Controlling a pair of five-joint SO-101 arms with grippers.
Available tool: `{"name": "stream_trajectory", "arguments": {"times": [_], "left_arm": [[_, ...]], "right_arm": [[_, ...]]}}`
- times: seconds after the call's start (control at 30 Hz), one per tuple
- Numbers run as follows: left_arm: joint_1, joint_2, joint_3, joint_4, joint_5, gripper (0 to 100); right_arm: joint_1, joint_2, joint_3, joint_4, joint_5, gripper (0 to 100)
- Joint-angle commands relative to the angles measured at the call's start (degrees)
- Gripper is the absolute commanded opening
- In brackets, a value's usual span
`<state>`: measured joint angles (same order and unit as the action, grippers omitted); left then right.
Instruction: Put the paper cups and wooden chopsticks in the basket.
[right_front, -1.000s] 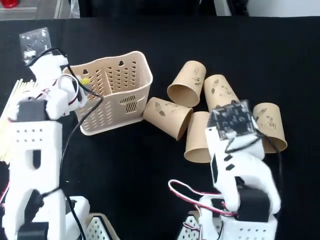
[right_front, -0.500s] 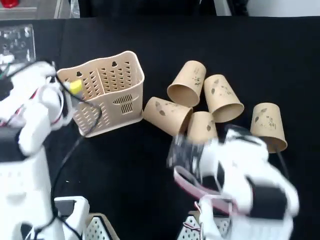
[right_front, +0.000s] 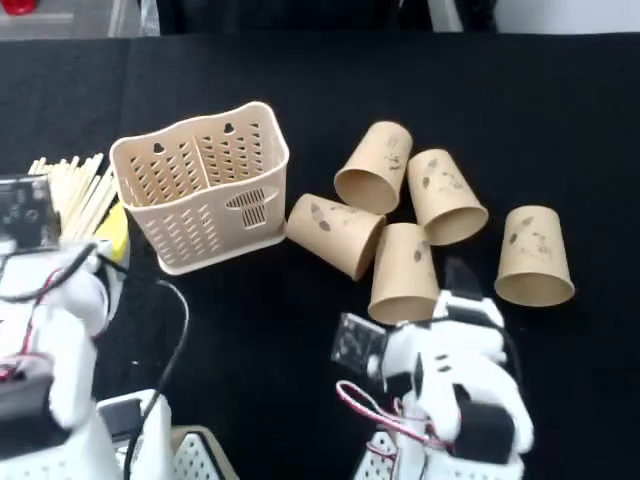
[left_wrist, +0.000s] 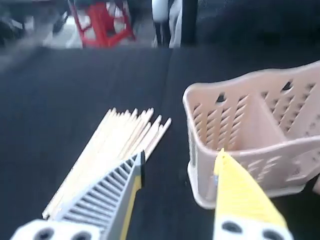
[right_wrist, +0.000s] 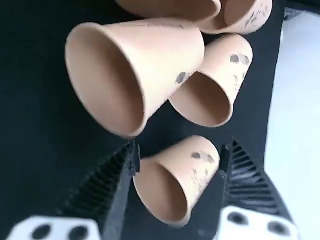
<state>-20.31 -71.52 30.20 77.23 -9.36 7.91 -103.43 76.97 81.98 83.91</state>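
A cream slotted basket (right_front: 203, 186) stands upright at the back left, also seen as basket (left_wrist: 250, 131). A bundle of wooden chopsticks (right_front: 72, 187) lies flat to its left, chopsticks (left_wrist: 114, 146). My left gripper (left_wrist: 177, 164) is open and holds nothing, hovering near the gap between bundle and basket; its yellow finger (right_front: 112, 232) shows from above. Several brown paper cups lie on their sides right of the basket, the nearest cup (right_front: 402, 272) just ahead of my right gripper (right_front: 458, 280). That gripper (right_wrist: 181, 150) is open and holds nothing, with a farther cup (right_wrist: 181, 181) framed beyond its tips.
The table (right_front: 250, 320) is covered in black cloth. The other cups (right_front: 442, 197) (right_front: 376, 166) (right_front: 335, 234) cluster close together, some touching; one cup (right_front: 532, 256) lies apart at the far right. Both arm bases stand at the near edge.
Both arms have drawn back toward the near edge. The left gripper came away from the basket's left wall, and the basket sits slightly further left. The right arm came off the cups.
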Motion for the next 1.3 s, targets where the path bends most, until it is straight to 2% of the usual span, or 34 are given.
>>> {"name": "stream_trajectory", "arguments": {"times": [0.0,0.13,0.23,0.43,0.57,0.6,0.73,0.97,1.13,1.27], "left_arm": [[-1.1,-9.1,14.9,-5.8,-0.3,23],[-0.7,-17.4,23.4,-7.2,0.1,23],[-0.7,-22.5,28.7,-7.3,0.1,23],[-1.0,-29.0,36.6,-7.0,0.1,23],[-1.1,-31.3,41.6,-6.9,0.1,23],[-1.2,-31.7,42.4,-6.9,0.1,23],[-1.2,-32.7,43.4,-5.0,0.1,23],[-1.2,-32.8,45.8,-4.7,-0.3,23],[-0.6,-32.8,46.5,-4.7,0.0,23],[-0.7,-32.9,46.5,-4.4,0.1,23]], "right_arm": [[-4.1,-2.9,8.0,-3.9,-6.1,27.3],[-10.4,-2.9,9.7,-7.3,-12.1,27.1],[-12.7,-2.9,12.3,-10.5,-13.7,25.8],[-10.3,-2.9,19.1,-20.3,-13.9,12.6],[-6.7,-2.9,17.7,-24.7,-14.1,3.8],[-5.9,-2.9,16.3,-24.7,-14.8,0.9],[-3.1,-2.9,8.4,-23.4,-18.9,1.4],[-2.8,-2.3,-7.1,-9.9,-21.9,1.2],[-2.7,-0.1,-18.7,-7.6,-30.7,1.2],[-2.7,12.1,-30.5,-7.5,-39.0,1.2]]}}
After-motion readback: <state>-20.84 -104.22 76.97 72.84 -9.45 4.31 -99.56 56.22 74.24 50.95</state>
